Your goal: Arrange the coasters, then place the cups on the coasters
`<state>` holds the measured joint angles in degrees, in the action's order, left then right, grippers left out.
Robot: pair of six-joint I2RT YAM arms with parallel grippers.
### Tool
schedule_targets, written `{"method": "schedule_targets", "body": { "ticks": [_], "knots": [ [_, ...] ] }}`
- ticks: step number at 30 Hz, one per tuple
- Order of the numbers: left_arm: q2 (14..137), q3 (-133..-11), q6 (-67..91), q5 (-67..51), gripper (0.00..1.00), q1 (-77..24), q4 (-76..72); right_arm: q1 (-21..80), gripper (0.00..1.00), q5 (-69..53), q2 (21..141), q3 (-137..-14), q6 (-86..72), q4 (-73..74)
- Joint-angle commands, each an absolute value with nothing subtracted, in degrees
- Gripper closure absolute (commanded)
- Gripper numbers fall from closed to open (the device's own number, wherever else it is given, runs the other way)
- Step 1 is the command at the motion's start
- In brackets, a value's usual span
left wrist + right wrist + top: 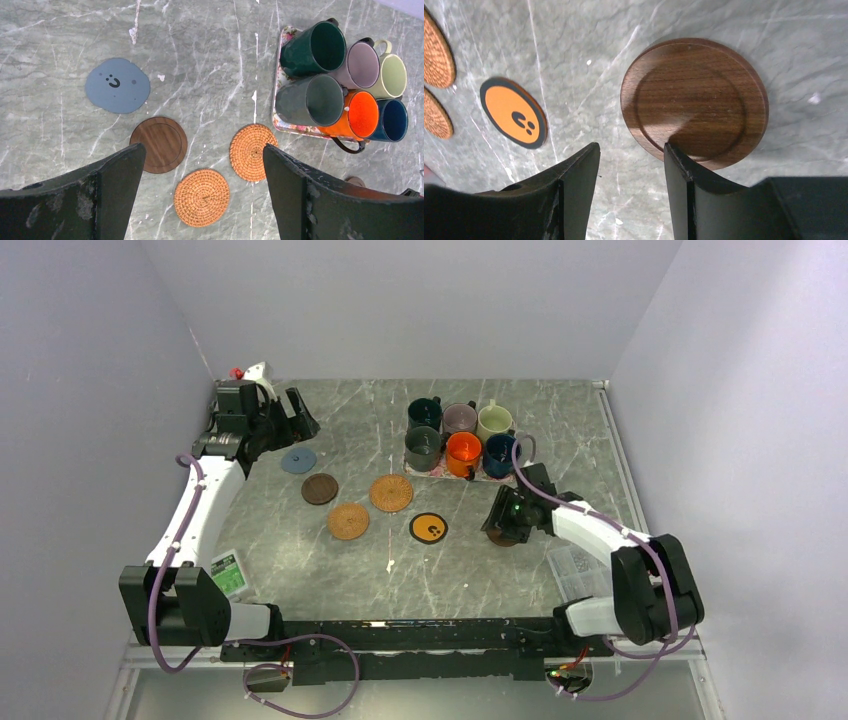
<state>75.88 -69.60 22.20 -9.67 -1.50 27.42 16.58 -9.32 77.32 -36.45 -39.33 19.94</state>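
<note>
Right wrist: brown coaster (694, 100) flat, recess up.

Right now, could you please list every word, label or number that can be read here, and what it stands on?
No words or numbers can be read.
Green and white card: print too small to read.
Grey-blue coaster: a dark mark, no letters.
Black coaster: dark dots on orange centre, no letters.

White arms (195, 515), black joints (190, 605), purple cables (186, 465)
</note>
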Motion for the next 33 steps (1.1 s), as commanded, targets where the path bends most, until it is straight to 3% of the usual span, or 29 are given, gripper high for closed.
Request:
{"method": "schedule_targets", "body": {
  "ticks": [1,17,33],
  "knots": [
    [74.17,-69.86,22.51,-10.16,0.06,-1.82,25.93,20.44,0.45,-8.37,76.77,-34.08,-42.74,27.02],
    [73.94,-69.87,22.32,-9.58,0.06,-2.07,26.02,32.69,0.45,-9.58,74.86,-29.50,-50.79,25.72],
    [74.08,-69.85,22.16,-9.30,0.06,-2.27,26.06,42.72,0.45,-12.30,81.06,-31.67,-54.83,22.26]
  ]
}}
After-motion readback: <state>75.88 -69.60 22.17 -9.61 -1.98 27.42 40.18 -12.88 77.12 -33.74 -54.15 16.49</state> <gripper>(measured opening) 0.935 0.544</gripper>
